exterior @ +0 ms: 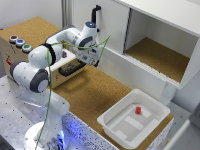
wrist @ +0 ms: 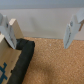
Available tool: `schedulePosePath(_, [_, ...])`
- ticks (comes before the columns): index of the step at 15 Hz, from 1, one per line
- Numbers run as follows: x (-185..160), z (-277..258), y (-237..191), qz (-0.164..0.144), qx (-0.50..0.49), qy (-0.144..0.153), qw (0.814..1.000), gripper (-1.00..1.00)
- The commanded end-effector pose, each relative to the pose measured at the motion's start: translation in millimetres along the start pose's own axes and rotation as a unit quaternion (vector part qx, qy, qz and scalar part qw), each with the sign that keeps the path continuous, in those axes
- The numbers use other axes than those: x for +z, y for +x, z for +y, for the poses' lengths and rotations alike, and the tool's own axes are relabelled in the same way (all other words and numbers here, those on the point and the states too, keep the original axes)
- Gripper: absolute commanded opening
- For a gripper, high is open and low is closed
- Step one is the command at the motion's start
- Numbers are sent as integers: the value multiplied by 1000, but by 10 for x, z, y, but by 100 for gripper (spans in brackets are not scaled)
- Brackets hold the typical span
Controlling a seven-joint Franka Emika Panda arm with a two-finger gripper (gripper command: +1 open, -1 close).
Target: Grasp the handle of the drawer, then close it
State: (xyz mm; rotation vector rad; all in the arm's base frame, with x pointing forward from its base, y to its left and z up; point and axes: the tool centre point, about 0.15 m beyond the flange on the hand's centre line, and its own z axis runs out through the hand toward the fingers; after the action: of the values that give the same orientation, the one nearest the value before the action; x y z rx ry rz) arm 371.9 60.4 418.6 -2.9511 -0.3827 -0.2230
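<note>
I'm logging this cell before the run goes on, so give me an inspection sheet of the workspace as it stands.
Surface: cork-topped table, beside a perforated metal base plate.
Job's things: drawer of the wooden box looks pulled well out; its black handle is not gripped.
Clutter: white tub holding a small red object.
Gripper: gripper open, one finger beside the handle.
Cables: green cable looping along the arm.
Surroundings: white cabinet with open compartment; three coloured buttons on the box.
</note>
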Motion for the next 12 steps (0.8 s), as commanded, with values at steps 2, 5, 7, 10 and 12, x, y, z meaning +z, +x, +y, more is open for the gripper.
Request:
schedulePosePath(2, [-78, 87, -21, -8, 17, 14, 1000, 100])
schedulePosePath(5, [-127, 87, -130, -17, 15, 49, 999, 100])
schedulePosePath(7, [-122, 38, -230, -22, 15, 35, 999, 100])
schedulePosePath(10, [-12, -119, -298, -49, 29, 6, 998, 100])
schedulePosePath(12, [139, -211, -376, -62, 71, 12, 996, 100])
